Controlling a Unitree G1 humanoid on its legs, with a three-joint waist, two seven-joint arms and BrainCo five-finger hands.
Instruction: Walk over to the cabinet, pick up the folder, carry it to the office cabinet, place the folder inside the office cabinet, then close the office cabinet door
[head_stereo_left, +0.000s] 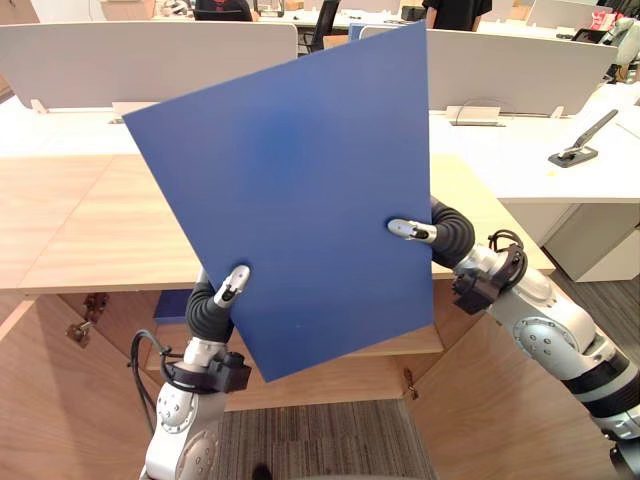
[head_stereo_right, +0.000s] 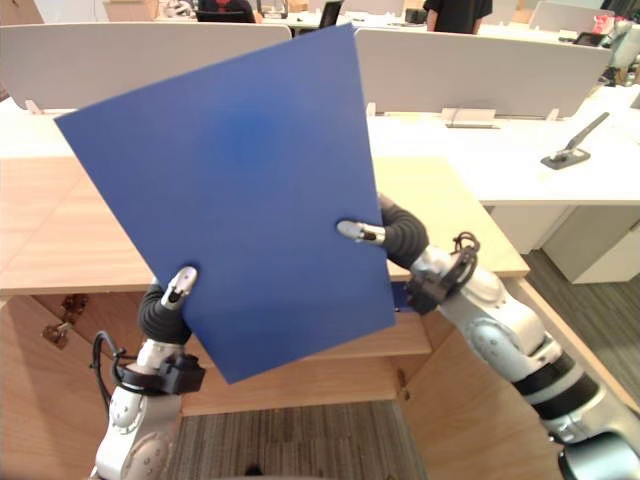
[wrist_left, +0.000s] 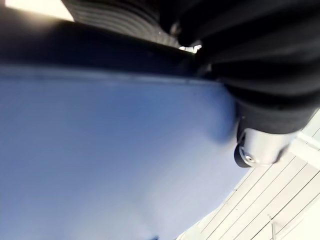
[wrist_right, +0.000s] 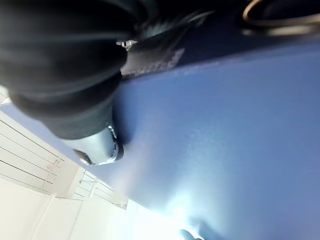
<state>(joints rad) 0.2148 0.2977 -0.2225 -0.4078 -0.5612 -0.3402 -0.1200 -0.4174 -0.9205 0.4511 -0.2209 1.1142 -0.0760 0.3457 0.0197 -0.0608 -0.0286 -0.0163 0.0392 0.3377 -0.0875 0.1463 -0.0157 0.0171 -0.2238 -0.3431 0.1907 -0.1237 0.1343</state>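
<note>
A large blue folder (head_stereo_left: 290, 190) is held up in front of me, tilted, above the wooden cabinet. My left hand (head_stereo_left: 232, 285) grips its lower left edge, thumb pressed on the near face and fingers hidden behind. My right hand (head_stereo_left: 412, 231) pinches the right edge the same way. In the left wrist view the folder (wrist_left: 110, 160) lies under the thumb (wrist_left: 255, 150). The right wrist view shows the folder (wrist_right: 225, 140) with that hand's thumb (wrist_right: 100, 150) on it.
The wooden cabinet top (head_stereo_left: 90, 220) lies just beyond the folder. Below it, the cabinet doors stand open at left (head_stereo_left: 50, 400) and right (head_stereo_left: 480, 400), with a shelf (head_stereo_left: 400, 345) inside. Behind are white desks with partitions (head_stereo_left: 150, 50), and a dark stapler-like tool (head_stereo_left: 580, 145) lies to the right.
</note>
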